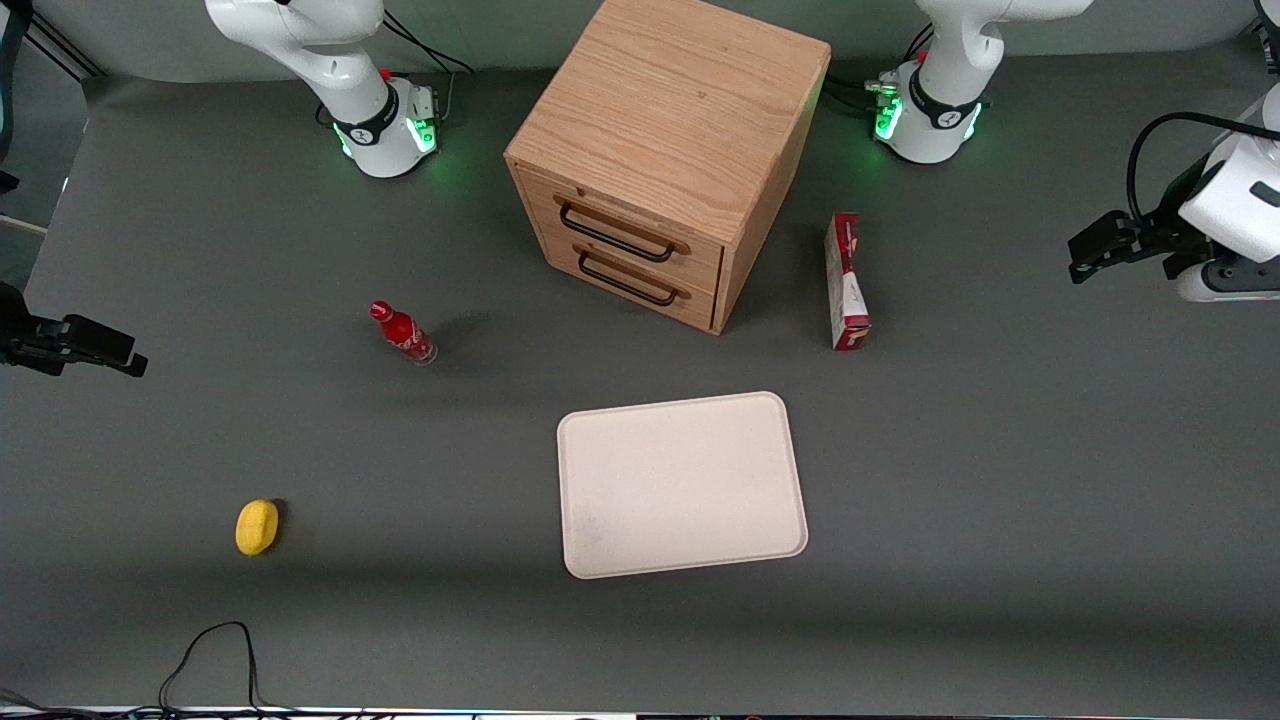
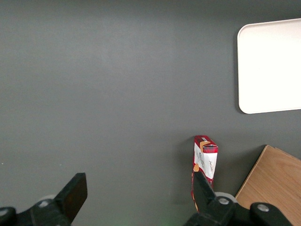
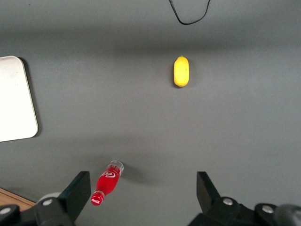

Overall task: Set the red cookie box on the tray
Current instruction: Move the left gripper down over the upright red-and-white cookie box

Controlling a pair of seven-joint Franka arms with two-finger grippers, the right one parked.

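One gripper (image 1: 1085, 262), the left arm's, hung with fingers spread wide and nothing held, out at the working arm's end of the table. Red cookie box (image 1: 846, 283) stood on its thin edge beside the wooden cabinet (image 1: 668, 150), long axis running toward the front camera, well apart from the gripper. Tray (image 1: 790, 470) lay nearer the camera, bare.

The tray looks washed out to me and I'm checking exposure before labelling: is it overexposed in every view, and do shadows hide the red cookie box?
Front view: the tray keeps its faint speckle; the red cookie box is evenly lit. Left wrist view: tray blown to flat white, box beside the open gripper legible with a soft shadow. Right wrist view: tray bright, featureless.
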